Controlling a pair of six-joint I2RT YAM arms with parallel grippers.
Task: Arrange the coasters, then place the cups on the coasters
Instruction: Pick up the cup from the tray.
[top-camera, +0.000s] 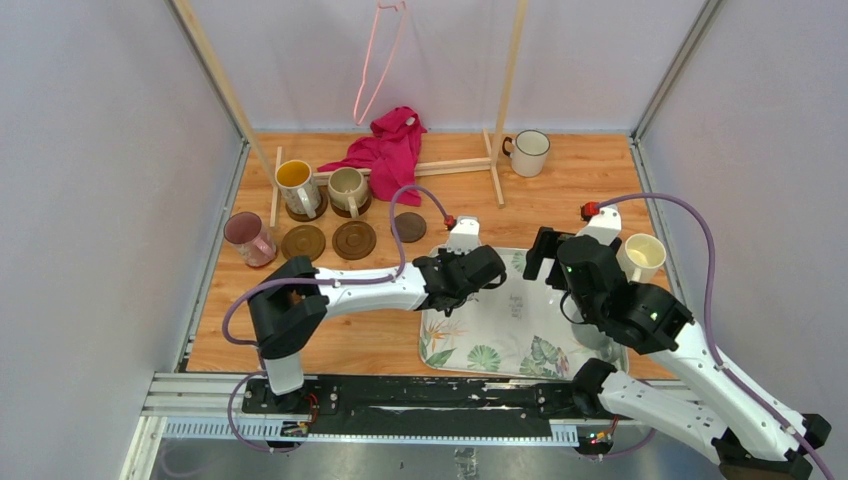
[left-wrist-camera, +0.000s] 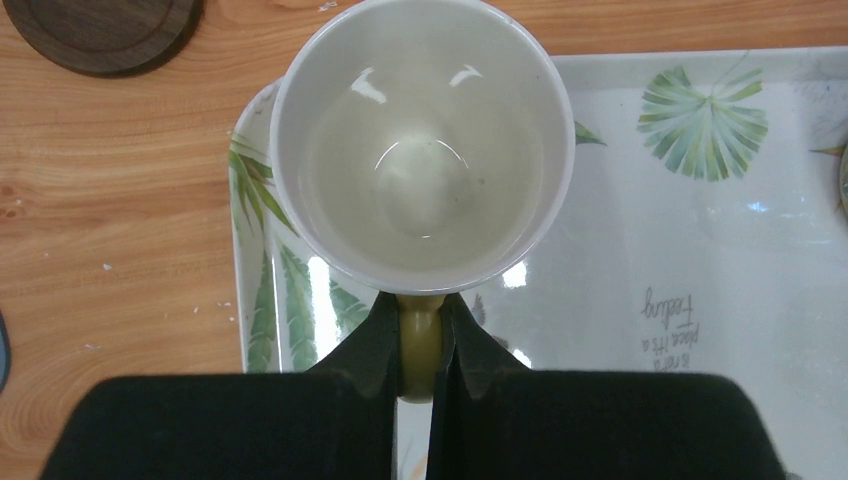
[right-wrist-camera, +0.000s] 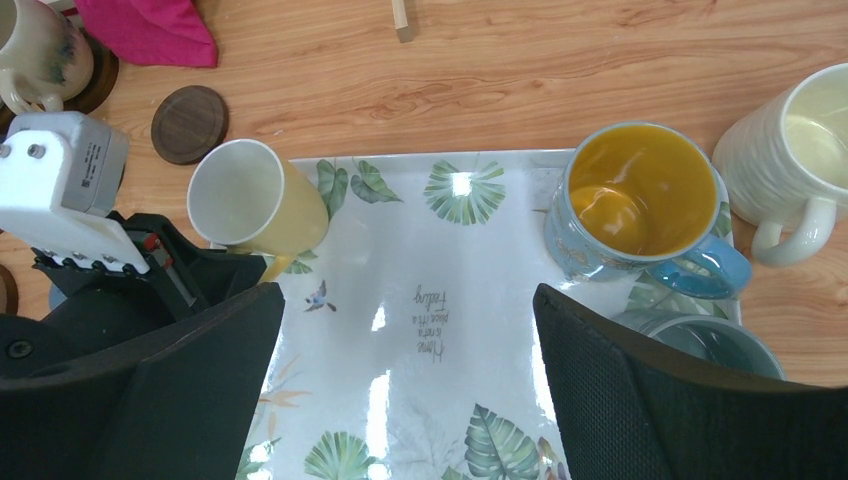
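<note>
On the leaf-printed tray (left-wrist-camera: 700, 250), whose looping script I can read only in part as "place" and "feeling", my left gripper (left-wrist-camera: 421, 312) is pinched tight on the handle (left-wrist-camera: 421, 350) of a pale yellow mug (left-wrist-camera: 420, 150). The mug is white and empty inside and sits at the tray corner nearest a bare dark brown coaster (left-wrist-camera: 100, 30) on the wooden table (left-wrist-camera: 120, 200). My right gripper (right-wrist-camera: 408, 295) hangs over the tray's middle, fingers spread wide around nothing, with an empty blue mug (right-wrist-camera: 640, 195) glazed orange inside at the tray's right edge and an empty cream ribbed mug (right-wrist-camera: 790, 150) just off it.
</note>
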